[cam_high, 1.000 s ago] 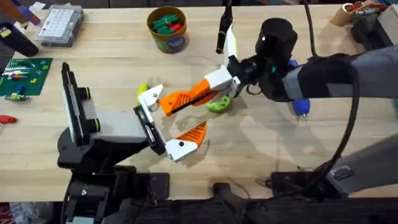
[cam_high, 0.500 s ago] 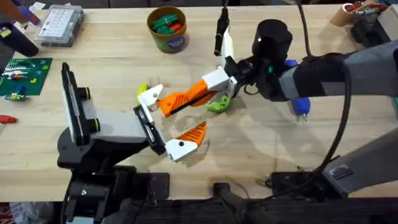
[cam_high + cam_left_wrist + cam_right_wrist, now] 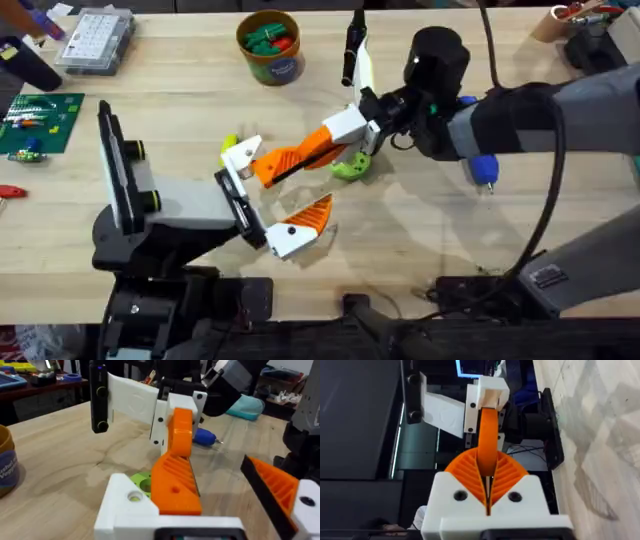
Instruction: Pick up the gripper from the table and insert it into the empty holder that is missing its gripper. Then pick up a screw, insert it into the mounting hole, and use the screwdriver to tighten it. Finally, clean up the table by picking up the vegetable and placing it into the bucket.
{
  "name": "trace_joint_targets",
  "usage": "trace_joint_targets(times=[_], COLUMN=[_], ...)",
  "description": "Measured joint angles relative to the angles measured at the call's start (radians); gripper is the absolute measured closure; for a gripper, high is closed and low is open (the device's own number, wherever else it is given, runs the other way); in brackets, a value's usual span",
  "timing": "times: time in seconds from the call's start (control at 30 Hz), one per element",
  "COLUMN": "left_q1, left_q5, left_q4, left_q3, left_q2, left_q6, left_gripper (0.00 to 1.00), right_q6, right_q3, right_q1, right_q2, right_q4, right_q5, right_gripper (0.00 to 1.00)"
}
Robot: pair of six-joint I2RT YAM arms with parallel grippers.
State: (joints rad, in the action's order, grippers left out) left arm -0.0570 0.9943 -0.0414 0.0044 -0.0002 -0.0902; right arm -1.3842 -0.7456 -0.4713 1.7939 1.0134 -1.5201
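Note:
My right gripper (image 3: 308, 150) reaches in from the right, its orange pads shut on the small orange ribbed gripper (image 3: 272, 167). That piece rests against the left arm's white holder (image 3: 243, 155), whose mounting hole (image 3: 134, 496) is in its face beside the orange wedge (image 3: 172, 485). My left gripper (image 3: 270, 192) is open, its other finger (image 3: 300, 222) carrying an orange pad. The blue screwdriver (image 3: 482, 168) lies half under the right arm. The mustard-brown bucket (image 3: 270, 62) at the back holds green and red pieces. No loose screw is distinguishable on the table.
A lime-green ring (image 3: 351, 168) lies just below the right gripper. A clear parts box (image 3: 95, 40) and a green circuit board (image 3: 38, 122) sit at the far left. A black camera on a white bracket is fixed to the right gripper.
The right gripper has edged slightly toward the far left with the orange piece held. The left arm has stayed put.

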Motion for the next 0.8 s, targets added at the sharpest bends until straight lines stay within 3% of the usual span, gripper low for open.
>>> trace_joint_targets(times=[0.8], left_q1=[0.000], left_q5=[0.000], left_q4=[0.003], left_q3=[0.000], left_q2=[0.000], left_q6=[0.000], left_gripper=[0.009], right_q6=[-0.008], right_q3=[-0.014], right_q1=[0.000], right_q2=[0.000], right_q4=[-0.001], right_q5=[0.004], right_gripper=[0.996])
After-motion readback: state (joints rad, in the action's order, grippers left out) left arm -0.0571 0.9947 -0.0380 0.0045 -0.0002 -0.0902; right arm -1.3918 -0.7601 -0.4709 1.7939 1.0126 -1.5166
